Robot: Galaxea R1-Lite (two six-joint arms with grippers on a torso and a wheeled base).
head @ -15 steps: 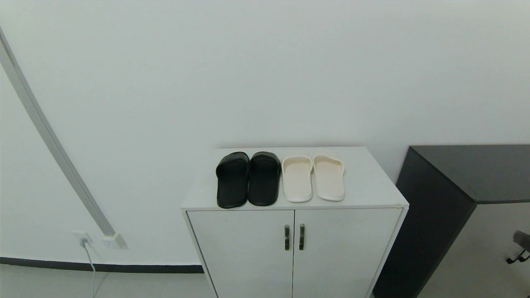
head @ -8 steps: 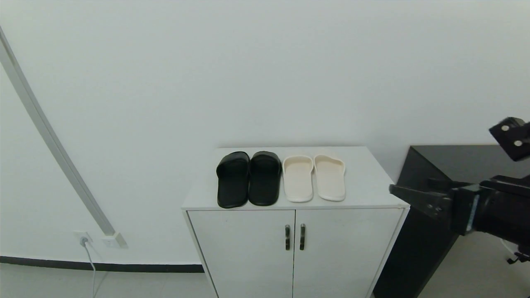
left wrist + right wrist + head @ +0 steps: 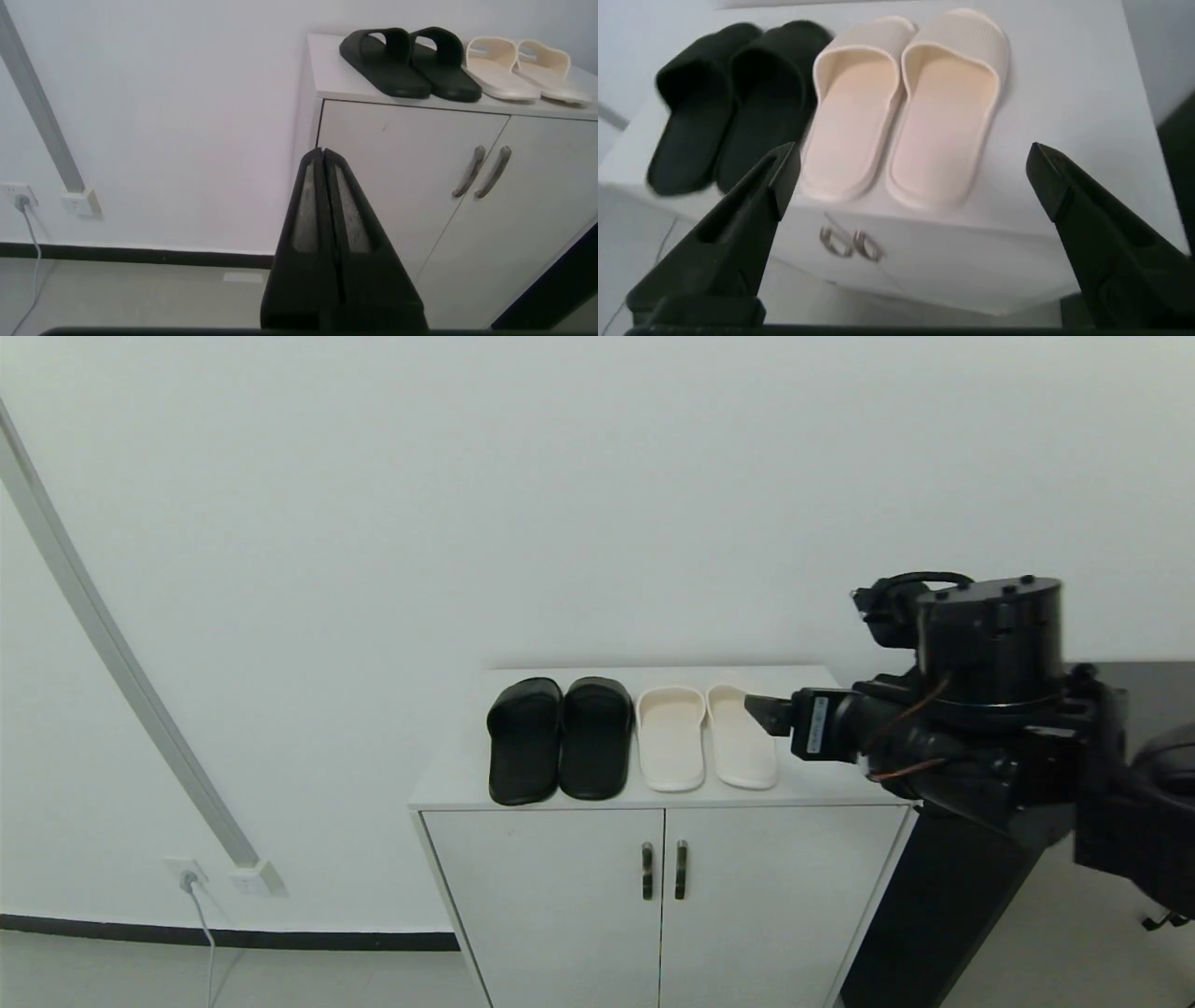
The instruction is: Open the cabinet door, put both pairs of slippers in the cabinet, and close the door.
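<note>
White laminate covers the low two-door cabinet (image 3: 551, 896) against the pale wall, and we see both of its doors shut, their two dark bar handles (image 3: 663, 870) standing upright side by side at the middle seam. On its top the two pairs sit in one row, toes toward the wall. The black rubber slide slippers (image 3: 560, 739) are on the left half, and the cream moulded slippers (image 3: 705, 737) are just beside them on the right. The two inner slippers almost touch.

The right gripper (image 3: 912, 161) is held over the right end of the cabinet top, pointing toward the cream pair. Its fingers (image 3: 771, 191) are spread wide apart with nothing between them, and the cream slippers lie ahead of them.

The left gripper (image 3: 323, 159) is lower, out in front of the cabinet toward its left side. Its two fingers are pressed flat together and hold nothing.

Right of the cabinet we see a black matte cabinet (image 3: 943, 896) standing close by. On the wall to the left a grey cable duct (image 3: 112, 644) runs down at a slant to a white wall socket (image 3: 189, 875) with a plug and cable in it.
</note>
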